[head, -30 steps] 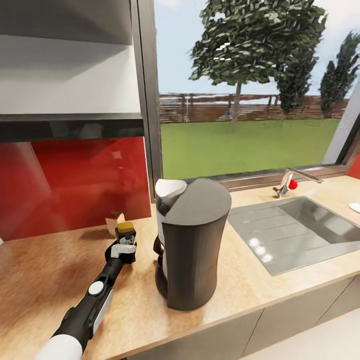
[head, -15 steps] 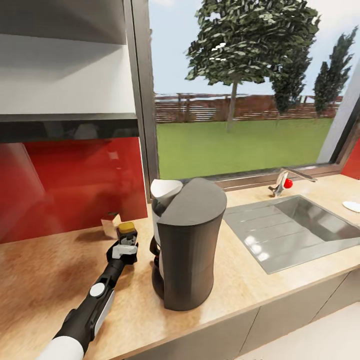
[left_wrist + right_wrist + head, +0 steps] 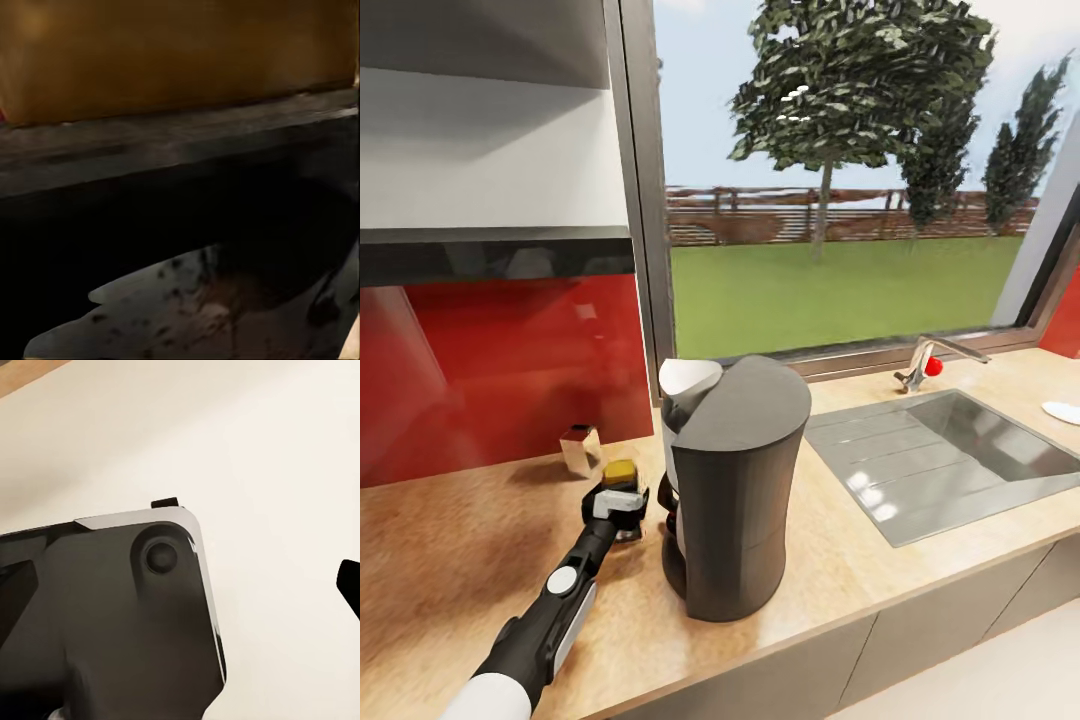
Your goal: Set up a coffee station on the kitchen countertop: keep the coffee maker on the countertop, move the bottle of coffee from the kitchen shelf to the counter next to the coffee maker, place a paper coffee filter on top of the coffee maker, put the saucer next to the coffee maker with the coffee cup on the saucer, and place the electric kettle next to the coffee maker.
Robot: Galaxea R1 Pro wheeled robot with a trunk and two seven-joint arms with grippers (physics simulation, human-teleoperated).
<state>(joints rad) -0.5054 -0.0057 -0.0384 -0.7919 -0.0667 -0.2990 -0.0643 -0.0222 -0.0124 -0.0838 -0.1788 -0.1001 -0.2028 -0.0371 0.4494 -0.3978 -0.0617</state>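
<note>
Gripping bottle of coffee [image 3: 621, 474], left pincer [image 3: 622, 512] seemingly clamped; wrist view shows lid close-up.

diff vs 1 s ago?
The left hand carried the bottle of coffee down and toward the coffee maker, still gripped. The camera panned slightly. Coffee maker, filter on top and sink stayed put.

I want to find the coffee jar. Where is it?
In the head view, the bottle of coffee sits in the left tool, just left of the coffee maker.
</note>
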